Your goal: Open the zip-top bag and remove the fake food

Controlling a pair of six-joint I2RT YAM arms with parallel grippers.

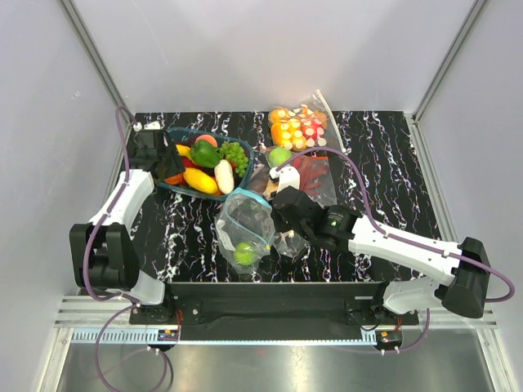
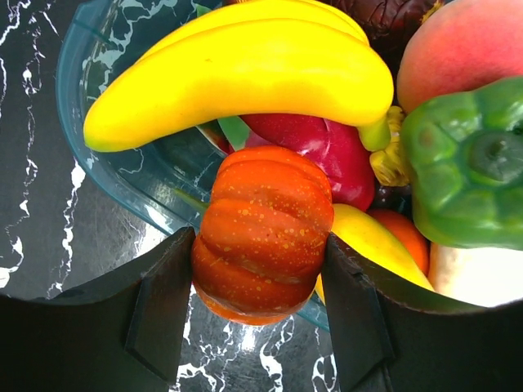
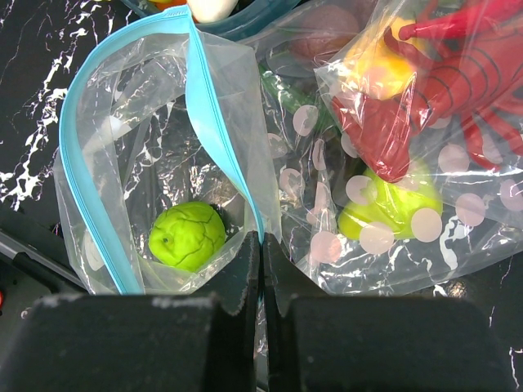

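The zip-top bag (image 1: pixel 242 219) stands open at the table's front middle, its teal-blue zipper strip (image 3: pixel 219 122) spread in a loop. One green round fruit (image 3: pixel 186 237) lies in its bottom; it also shows in the top view (image 1: pixel 244 254). My right gripper (image 3: pixel 261 245) is shut on the bag's right edge at the strip, also seen from above (image 1: pixel 276 222). My left gripper (image 2: pixel 260 255) is shut on an orange ribbed fruit (image 2: pixel 265 220), held over the near rim of a teal bowl (image 2: pixel 82 57). The bowl holds a yellow banana (image 2: pixel 245 73) and a peach (image 2: pixel 462 41).
The bowl (image 1: pixel 181 133) at back left also holds a green pepper (image 2: pixel 474 163) and other pieces. A larger clear bag with a red toy lobster lies right beside the zip-top bag. A small bag of orange and red-white pieces (image 1: pixel 298 126) lies at the back.
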